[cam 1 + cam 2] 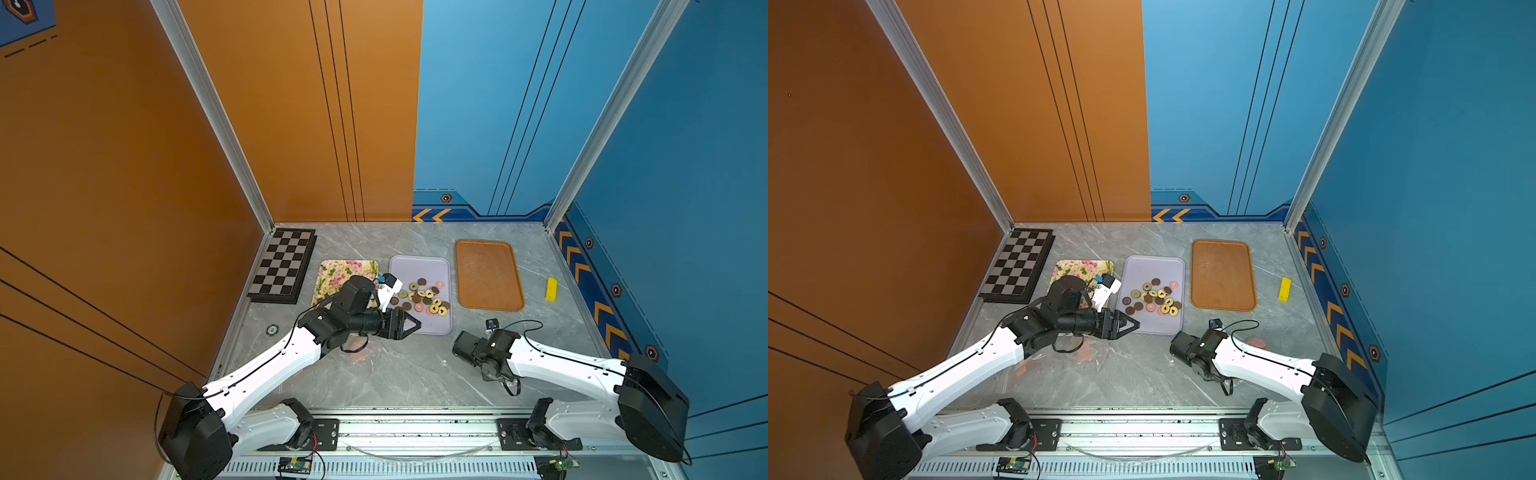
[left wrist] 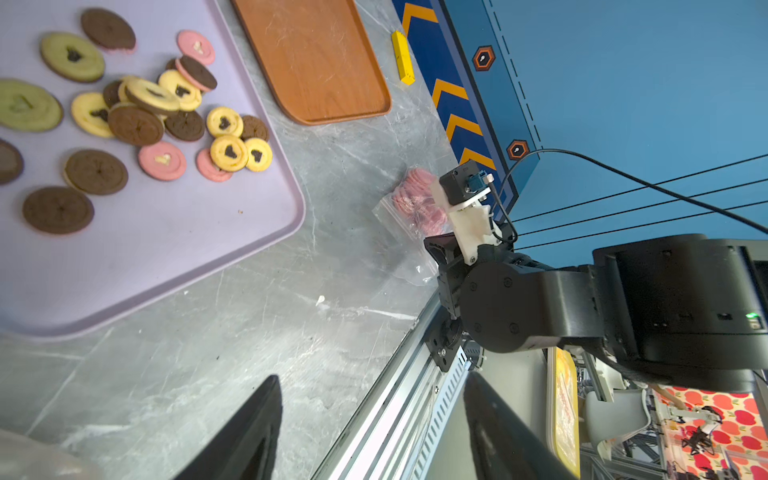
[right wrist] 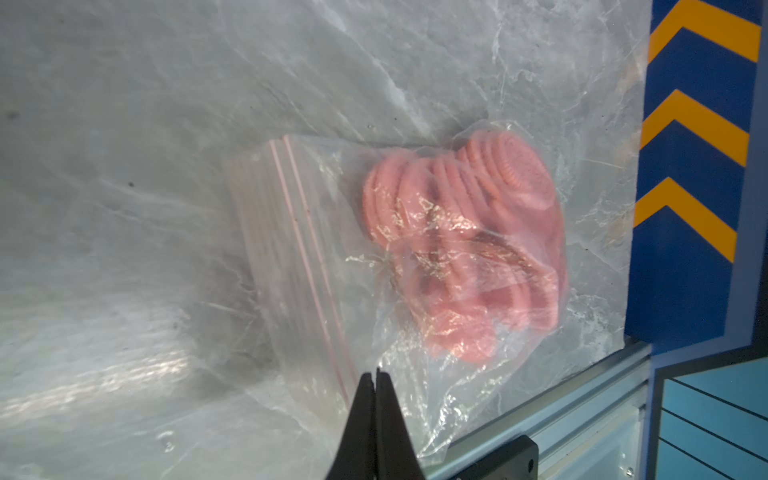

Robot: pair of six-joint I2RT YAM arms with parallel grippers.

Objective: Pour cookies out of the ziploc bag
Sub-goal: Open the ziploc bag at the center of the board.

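The clear ziploc bag (image 3: 316, 232) lies on the grey table near its front right, and pink cookies (image 3: 478, 232) are bunched inside it away from the pink zip strip. My right gripper (image 3: 376, 372) points down at the bag's zip-end corner, its jaws shut with nothing pinched at the tips. In the left wrist view the bag (image 2: 409, 208) lies beside the right wrist. Several loose cookies (image 1: 424, 297) lie on the lilac tray (image 1: 432, 266). My left gripper (image 1: 409, 325) hovers open and holds nothing by that tray's near-left corner.
A wooden tray (image 1: 488, 274) lies right of the lilac one and a floral tray (image 1: 345, 270) lies left of it. A chessboard (image 1: 282, 266) fills the back left corner. A yellow block (image 1: 551, 289) rests by the right wall. Crumpled clear film (image 1: 1096, 353) lies under the left arm.
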